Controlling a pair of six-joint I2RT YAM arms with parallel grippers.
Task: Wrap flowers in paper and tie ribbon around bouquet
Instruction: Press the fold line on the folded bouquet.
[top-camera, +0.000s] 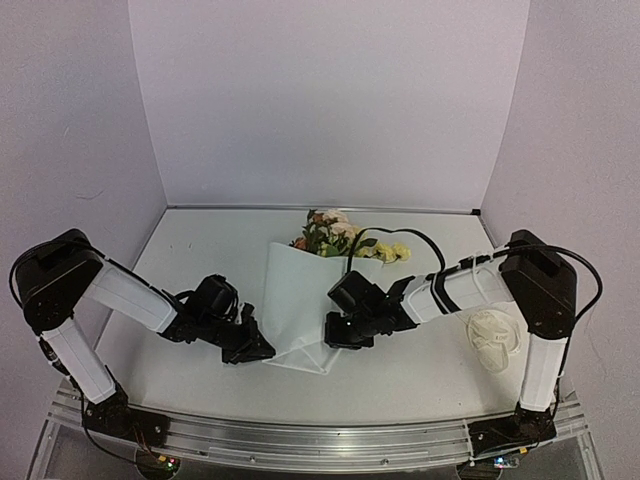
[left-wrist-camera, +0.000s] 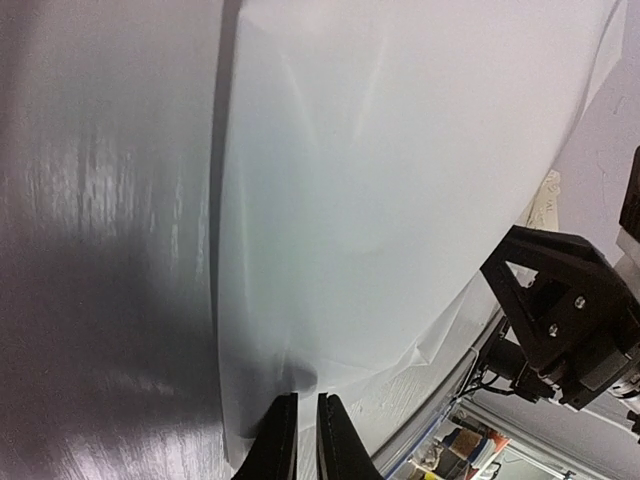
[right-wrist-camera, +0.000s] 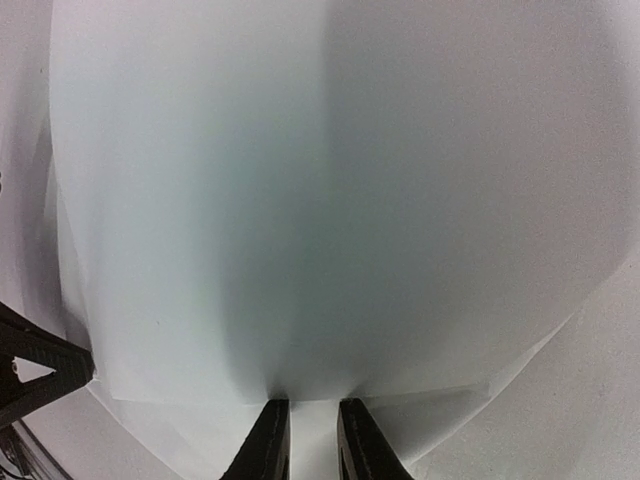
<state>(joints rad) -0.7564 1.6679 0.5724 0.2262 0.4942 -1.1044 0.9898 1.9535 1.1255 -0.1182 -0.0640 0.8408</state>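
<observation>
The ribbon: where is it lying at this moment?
In the top view the ribbon lies in a loose heap on the right side of the table, beside the right arm, apart from the paper.

left claw (left-wrist-camera: 303, 435) pinching white paper (left-wrist-camera: 380, 200) edge, right claw (left-wrist-camera: 545, 290) beyond, grey table (left-wrist-camera: 100, 250)

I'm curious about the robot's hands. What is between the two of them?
The paper, folded over the flowers, lies between the left gripper and the right gripper. The top view shows it best.
</observation>
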